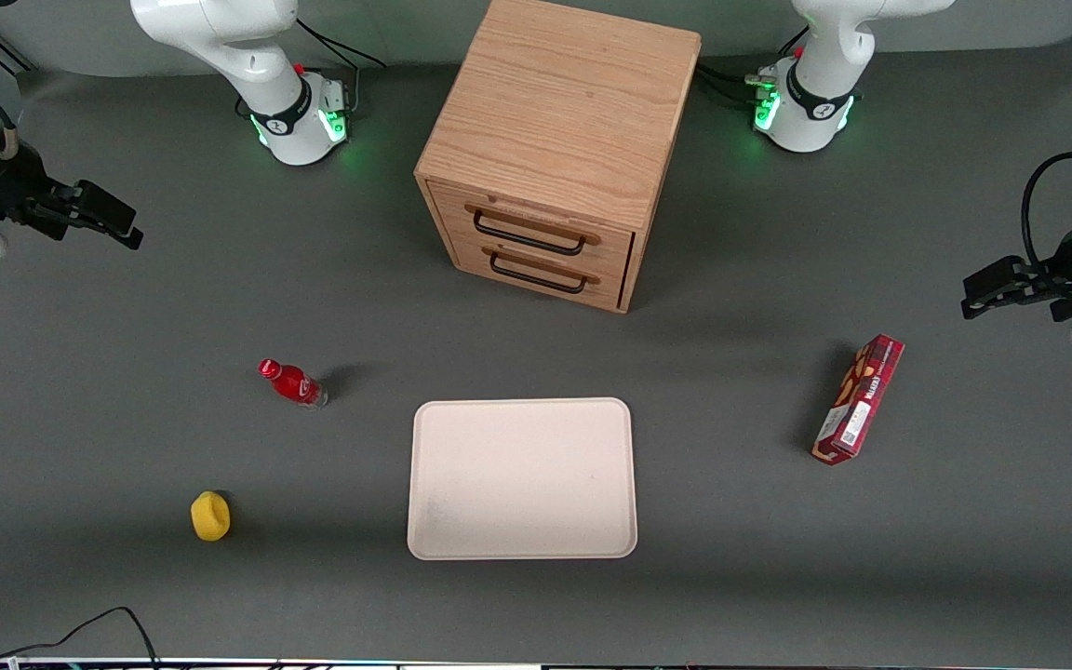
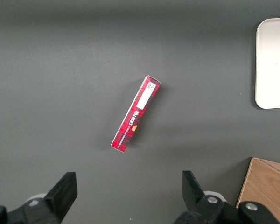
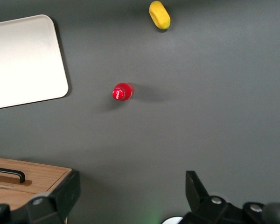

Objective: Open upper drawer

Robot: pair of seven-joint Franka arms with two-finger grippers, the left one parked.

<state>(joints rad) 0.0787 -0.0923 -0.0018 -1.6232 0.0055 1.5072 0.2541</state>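
**Upper drawer shut, pincer waiting wide**

The upper drawer (image 1: 536, 226) sits closed in the oak cabinet (image 1: 559, 112), above its twin. The pincer (image 1: 94, 219) hangs spread wide, holding nothing, toward the working arm's end of the desk (image 1: 80, 419). A red bottle (image 1: 294, 382), yellow lump (image 1: 210, 515), tray (image 1: 522, 549) and red box (image 1: 859, 398) lie nearer the camera than the cabinet; nothing stands before the drawer front.

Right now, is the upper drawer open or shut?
Shut: the upper drawer sits flush with the one below. The open gripper hangs far off, toward the working arm's end.
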